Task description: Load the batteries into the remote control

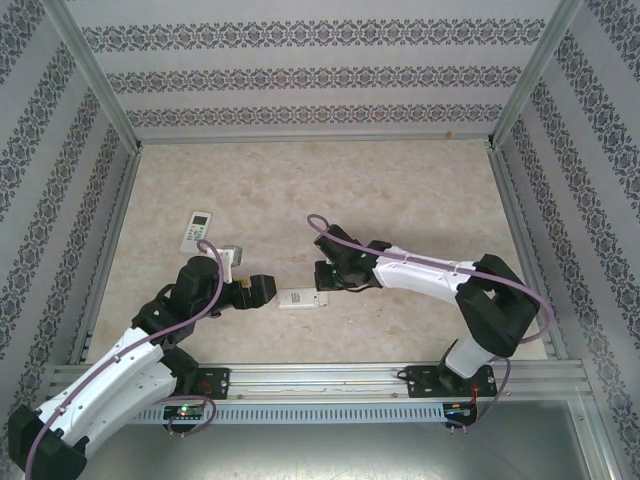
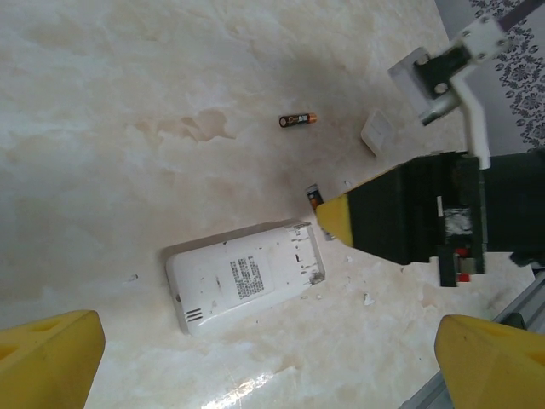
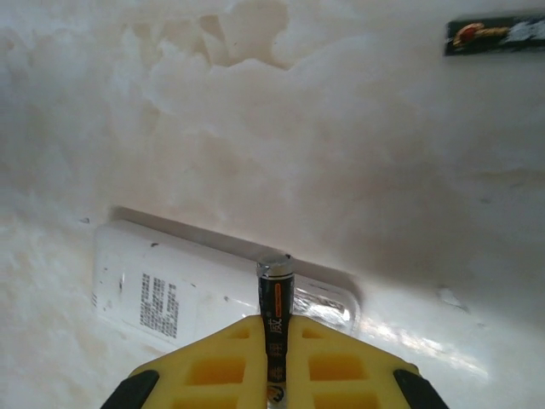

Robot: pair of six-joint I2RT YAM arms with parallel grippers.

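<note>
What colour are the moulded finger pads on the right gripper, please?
Yellow pads, best in the right wrist view.

The battery (image 3: 276, 294) shows only its upper part. The rest is buried between the yellow pads of the right gripper (image 3: 274, 358), which also cover the near edge of the white remote (image 3: 196, 290). The remote's label print is too blurred to read. A second battery (image 3: 498, 36) is cut off by the picture's right edge. The left gripper (image 2: 272, 356) has both yellow fingers (image 2: 47, 358) cut by the bottom edge. From above, toward the table's (image 1: 400, 200) near edge, the batteries are too small to make out.
</note>
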